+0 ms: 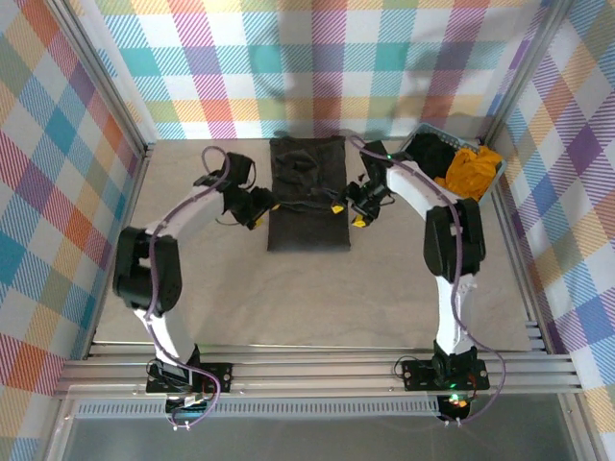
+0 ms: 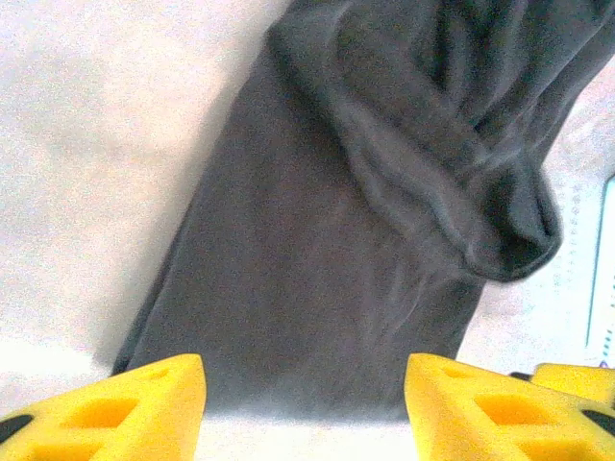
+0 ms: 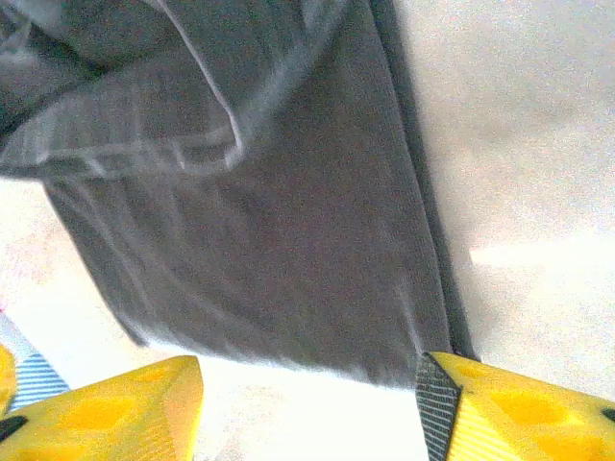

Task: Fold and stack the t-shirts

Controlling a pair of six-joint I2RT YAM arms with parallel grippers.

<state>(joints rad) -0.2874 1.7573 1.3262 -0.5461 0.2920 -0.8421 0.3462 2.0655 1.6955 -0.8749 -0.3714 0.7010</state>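
Note:
A dark charcoal-grey t-shirt [image 1: 307,192] lies folded into a long rectangle on the table at centre back, its far half bunched in loose folds. My left gripper [image 1: 264,208] sits at its left edge and my right gripper [image 1: 348,213] at its right edge. In the left wrist view the yellow jaws of the left gripper [image 2: 306,408] stand apart with bare table between them, and the shirt [image 2: 317,288] lies just ahead. The right gripper [image 3: 309,408] is open too, the shirt's hem [image 3: 288,288] just beyond its fingers. A mustard-orange t-shirt [image 1: 471,171] and a black one [image 1: 437,154] lie at the back right.
The light blue basket [image 1: 423,131] stands in the back right corner, holding the black and orange shirts. Its pale edge [image 2: 603,279] shows at the right of the left wrist view. Plaid walls enclose the table on three sides. Bare beige tabletop [image 1: 307,298] lies in front of the shirt.

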